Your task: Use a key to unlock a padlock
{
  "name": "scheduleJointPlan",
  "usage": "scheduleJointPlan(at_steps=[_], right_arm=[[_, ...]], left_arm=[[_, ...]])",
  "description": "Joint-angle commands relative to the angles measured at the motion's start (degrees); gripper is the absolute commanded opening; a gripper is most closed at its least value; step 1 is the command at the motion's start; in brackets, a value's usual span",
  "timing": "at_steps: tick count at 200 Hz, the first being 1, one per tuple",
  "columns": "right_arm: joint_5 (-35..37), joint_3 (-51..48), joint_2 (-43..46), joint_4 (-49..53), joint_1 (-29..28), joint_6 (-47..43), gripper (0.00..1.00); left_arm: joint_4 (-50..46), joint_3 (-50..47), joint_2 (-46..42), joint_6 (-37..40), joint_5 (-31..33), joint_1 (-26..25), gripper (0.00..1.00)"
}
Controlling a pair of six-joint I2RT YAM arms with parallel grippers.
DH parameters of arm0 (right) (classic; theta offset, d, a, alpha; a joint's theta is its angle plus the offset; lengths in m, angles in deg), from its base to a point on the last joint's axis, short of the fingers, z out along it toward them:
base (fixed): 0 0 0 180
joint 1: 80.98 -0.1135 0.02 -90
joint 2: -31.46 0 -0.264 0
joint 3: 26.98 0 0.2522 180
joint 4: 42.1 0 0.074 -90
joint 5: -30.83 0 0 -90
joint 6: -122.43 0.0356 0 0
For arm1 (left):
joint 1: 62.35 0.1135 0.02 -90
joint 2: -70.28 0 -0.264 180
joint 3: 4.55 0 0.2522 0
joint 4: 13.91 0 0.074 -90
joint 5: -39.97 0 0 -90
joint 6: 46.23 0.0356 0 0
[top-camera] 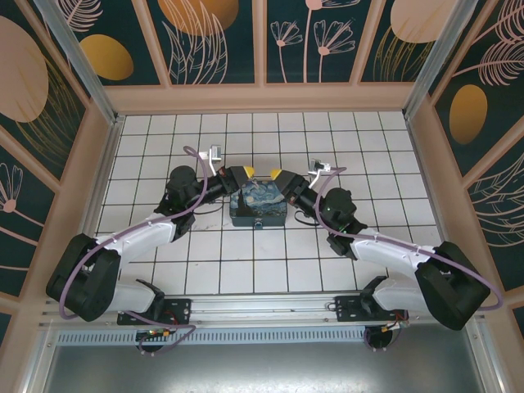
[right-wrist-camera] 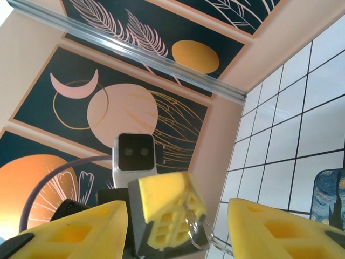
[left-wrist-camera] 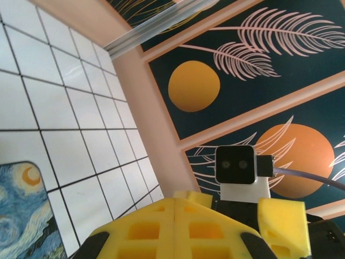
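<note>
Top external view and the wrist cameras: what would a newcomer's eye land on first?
The yellow-tipped left gripper and right gripper come close together, tip toward tip, above the starry-night box in the middle of the white tiled floor. In the right wrist view, what looks like the small silvery key on a ring hangs from the left gripper's shut jaws, short of the right gripper's open ones.

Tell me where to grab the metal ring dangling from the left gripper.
Take the ring by its free lower loop, below the left gripper, whose shut fingers hold its top. It hangs short of the fingers of the open right gripper, so moving in before closing on it, probably across its thin flat sides, looks best.
</note>
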Motion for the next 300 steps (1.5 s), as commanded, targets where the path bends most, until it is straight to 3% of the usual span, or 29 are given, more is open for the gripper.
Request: scheduleJointPlan(at_steps=[1,57,121,236,300], right_arm=[[-2.93,0.55,-0.34,-4.28,0.23,-3.78,0.5],[-4.81,1.77,-5.39,-11.84,0.08,-3.15,0.45],[-4.75,4.24,-9.57,-17.45,-1.15,-2.46,0.42],[-4.85,7.71,-14.19,-19.54,-3.43,-1.77,0.4],[-4.04,5.96,-14.14,-20.57,-3.61,-1.05,0.31]], left_arm=[[6.22,1.37,-1.47,2.34,0.62,-0.01,0.0],[11.91,0.24,-2.3,0.75,1.15,-0.06,0.0],[12.2,0.14,-2.27,0.48,1.34,-0.02,0.0],[11.98,0.31,-1.34,0.84,1.16,-0.06,0.0],[11.53,0.29,-1.31,1.14,1.52,-0.05,0.0]])
